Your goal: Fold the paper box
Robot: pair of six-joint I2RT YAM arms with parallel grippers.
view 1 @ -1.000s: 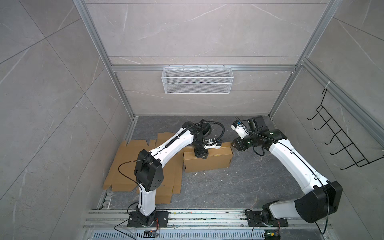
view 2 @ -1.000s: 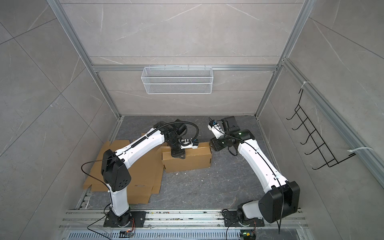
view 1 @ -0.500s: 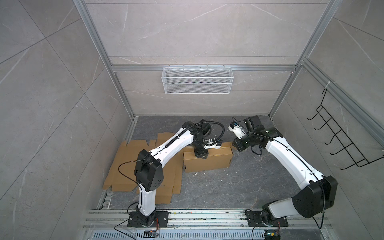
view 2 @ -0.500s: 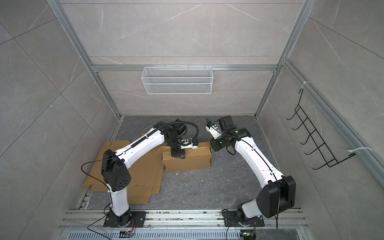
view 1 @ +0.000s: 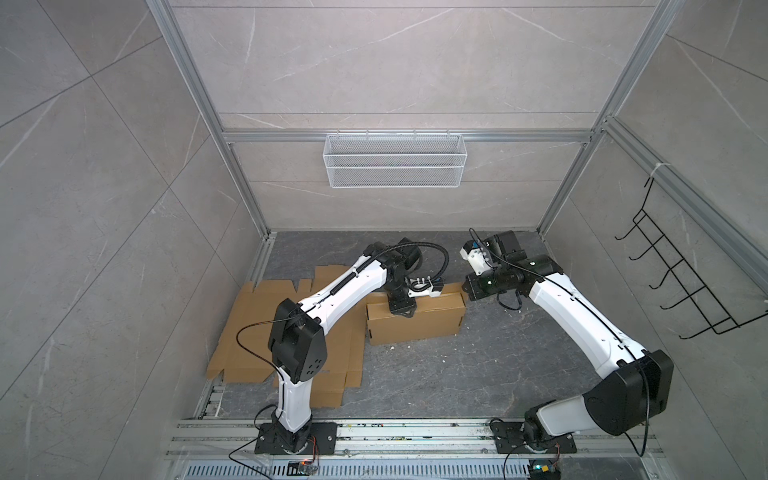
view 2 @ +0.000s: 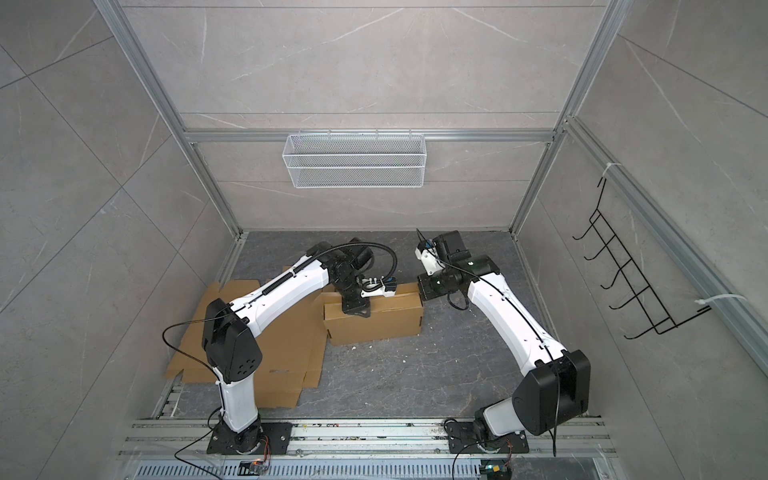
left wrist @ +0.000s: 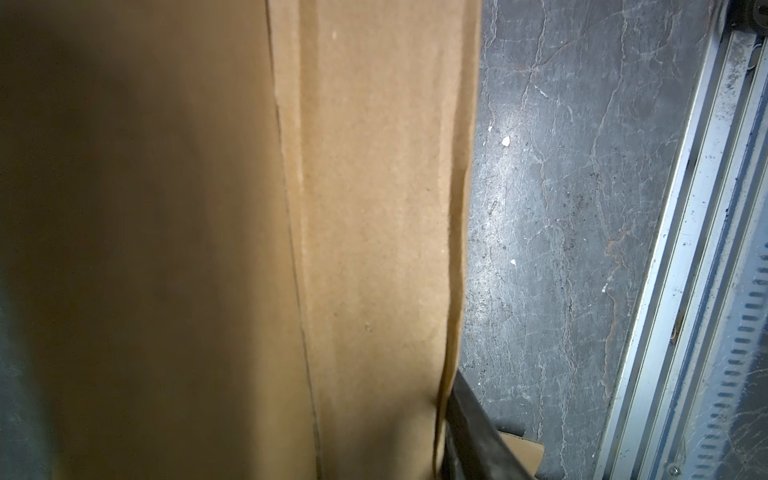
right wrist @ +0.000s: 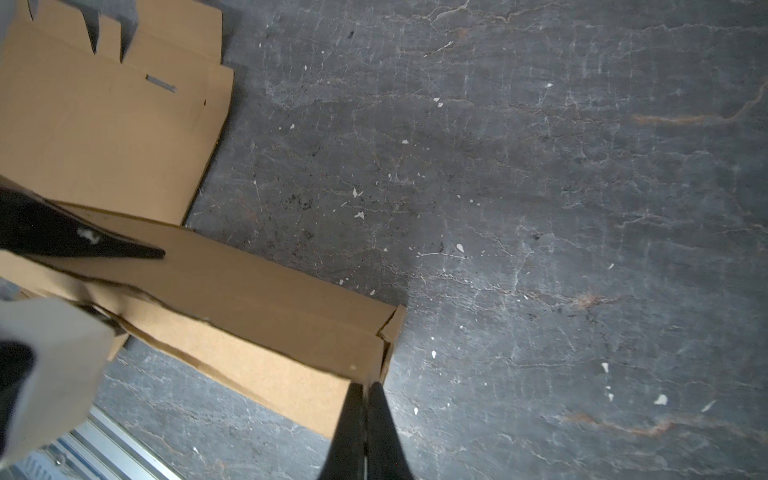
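The paper box [view 1: 415, 322] [view 2: 374, 322] is a brown cardboard carton standing on the dark floor, with its long side toward the front. My left gripper [view 1: 401, 306] [view 2: 355, 307] comes down on its top front edge and straddles a cardboard panel. One black finger [left wrist: 473, 432] lies against the outer face of the panel [left wrist: 374, 249]; the other finger is hidden. My right gripper [view 1: 468, 291] [view 2: 424, 291] is at the box's right end. Its fingers are pressed together, and its tips [right wrist: 365, 386] touch the end corner of the box [right wrist: 270, 307].
Flat cardboard sheets [view 1: 245, 328] [view 2: 299, 353] [right wrist: 104, 124] lie on the floor to the left of the box. A white wire basket [view 1: 395, 160] hangs on the back wall and a black wire rack [view 1: 681, 286] on the right wall. An aluminium rail [view 1: 415, 432] [left wrist: 706, 249] runs along the front.
My right gripper has shut and moved left to the box's right end. The left arm and the box have stayed where they were.
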